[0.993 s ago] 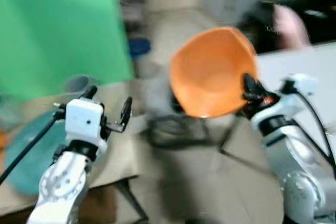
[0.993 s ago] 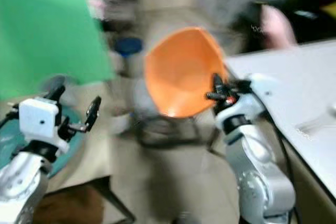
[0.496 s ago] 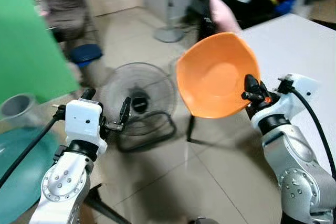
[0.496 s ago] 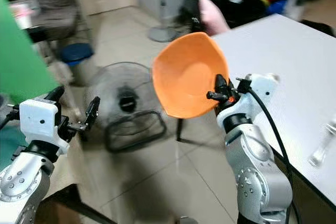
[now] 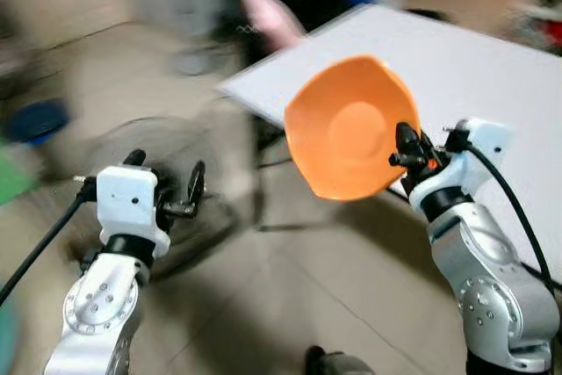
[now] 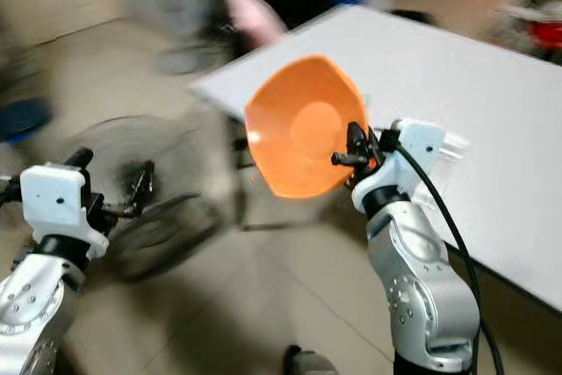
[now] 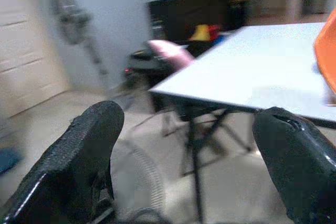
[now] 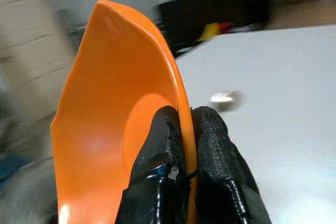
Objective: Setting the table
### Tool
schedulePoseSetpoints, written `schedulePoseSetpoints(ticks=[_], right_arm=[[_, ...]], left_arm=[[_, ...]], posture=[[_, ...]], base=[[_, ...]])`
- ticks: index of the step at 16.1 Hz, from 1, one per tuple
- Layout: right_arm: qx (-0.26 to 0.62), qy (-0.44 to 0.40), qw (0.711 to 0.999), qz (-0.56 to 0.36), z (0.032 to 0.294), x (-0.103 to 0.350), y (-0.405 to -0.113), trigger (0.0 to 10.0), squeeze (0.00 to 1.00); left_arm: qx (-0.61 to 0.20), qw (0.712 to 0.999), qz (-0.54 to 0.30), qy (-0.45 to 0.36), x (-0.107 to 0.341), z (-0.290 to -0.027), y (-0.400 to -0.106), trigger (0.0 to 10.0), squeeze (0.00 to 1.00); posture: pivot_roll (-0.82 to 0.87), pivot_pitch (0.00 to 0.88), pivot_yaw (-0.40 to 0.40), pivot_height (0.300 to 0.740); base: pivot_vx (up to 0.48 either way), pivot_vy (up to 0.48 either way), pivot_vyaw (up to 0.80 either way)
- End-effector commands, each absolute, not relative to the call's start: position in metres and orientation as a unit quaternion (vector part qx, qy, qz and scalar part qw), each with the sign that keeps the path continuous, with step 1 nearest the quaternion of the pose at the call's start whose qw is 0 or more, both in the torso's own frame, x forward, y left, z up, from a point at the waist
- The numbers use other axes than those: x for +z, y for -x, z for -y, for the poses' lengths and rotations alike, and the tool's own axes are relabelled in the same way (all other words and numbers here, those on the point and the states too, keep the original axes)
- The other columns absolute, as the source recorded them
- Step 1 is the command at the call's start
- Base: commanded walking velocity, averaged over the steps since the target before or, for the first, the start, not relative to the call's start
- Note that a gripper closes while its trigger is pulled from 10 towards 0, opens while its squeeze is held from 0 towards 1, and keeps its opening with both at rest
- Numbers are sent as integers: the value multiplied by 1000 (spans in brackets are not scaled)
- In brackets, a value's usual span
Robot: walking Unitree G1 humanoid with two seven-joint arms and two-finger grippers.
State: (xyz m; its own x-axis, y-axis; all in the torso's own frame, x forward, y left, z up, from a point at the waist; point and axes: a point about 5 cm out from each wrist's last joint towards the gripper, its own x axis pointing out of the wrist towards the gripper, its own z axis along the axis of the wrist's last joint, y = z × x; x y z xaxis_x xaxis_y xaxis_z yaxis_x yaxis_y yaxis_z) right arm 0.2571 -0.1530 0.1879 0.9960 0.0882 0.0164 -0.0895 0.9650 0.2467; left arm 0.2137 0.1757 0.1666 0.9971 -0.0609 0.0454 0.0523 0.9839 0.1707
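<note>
Pinched by the rim in the right claw (image 5: 406,148): orange bowl (image 5: 347,129), held up on edge in front of the near corner of the white tabletop (image 5: 492,68), hollow facing the head camera. Thin grip, one black finger inside the rim and one outside (image 8: 218,150), nothing under the bowl. Likely risks, as a judgement: slipping or swinging in that edge pinch while walking, given the blur across the room; clipping the tabletop corner with the bowl's lower edge on the approach; landing it tilted rather than flat, then rocking or sliding off near the edge. Small pale item (image 8: 223,97) lying further in on the tabletop, too blurred to name, best kept out of the landing spot. Left claw (image 5: 165,187) spread wide and carrying nothing, high over the floor beside a floor fan (image 6: 154,208).
</note>
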Motion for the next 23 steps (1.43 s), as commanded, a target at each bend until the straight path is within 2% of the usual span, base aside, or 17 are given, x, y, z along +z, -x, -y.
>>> schedulePoseSetpoints(ticks=[1, 3, 6, 8, 11, 13, 16, 19, 23], right_arm=[[61, -117, 991, 10, 150, 192, -257, 10000, 0], [90, -83, 992, -2, 160, 189, -253, 10000, 0], [77, -70, 995, -8, 179, 185, -254, 10000, 0], [64, -74, 995, -6, 180, 185, -254, 10000, 0], [53, -99, 994, -4, 173, 184, -252, 10000, 0], [40, -154, 987, -15, 164, 180, -251, 10000, 0], [38, -216, 975, -23, 158, 179, -256, 10000, 0], [66, -270, 960, -44, 149, 179, -261, 10000, 0], [73, -281, 956, -54, 143, 180, -267, 10000, 0]], left_arm=[[-26, 995, 32, -92, 169, -177, -216, 10000, 0], [-33, 994, 34, -101, 169, -178, -220, 10000, 0], [-27, 994, 31, -105, 168, -185, -220, 10000, 0], [-20, 994, 33, -106, 169, -189, -222, 10000, 0], [-15, 995, 32, -98, 168, -191, -225, 10000, 0], [-23, 994, 32, -99, 167, -189, -229, 10000, 0], [-25, 994, 31, -100, 167, -189, -233, 10000, 0], [-16, 995, 28, -90, 167, -190, -230, 10000, 0], [-29, 995, 27, -86, 163, -187, -225, 10000, 0]], posture=[[-116, 0, 49, 740], [-121, 0, 54, 740], [-121, 0, 54, 740], [-111, 0, 52, 740], [-112, 0, 57, 740], [-114, 0, 59, 740], [-120, 0, 70, 740], [-119, 0, 69, 740], [-109, 0, 53, 740]], base=[[0, 0, -800], [0, 0, -800], [0, 0, -800], [0, 0, -800], [0, 84, -800], [0, 444, -766], [0, 467, 0], [0, 0, 0], [63, 0, 0]])
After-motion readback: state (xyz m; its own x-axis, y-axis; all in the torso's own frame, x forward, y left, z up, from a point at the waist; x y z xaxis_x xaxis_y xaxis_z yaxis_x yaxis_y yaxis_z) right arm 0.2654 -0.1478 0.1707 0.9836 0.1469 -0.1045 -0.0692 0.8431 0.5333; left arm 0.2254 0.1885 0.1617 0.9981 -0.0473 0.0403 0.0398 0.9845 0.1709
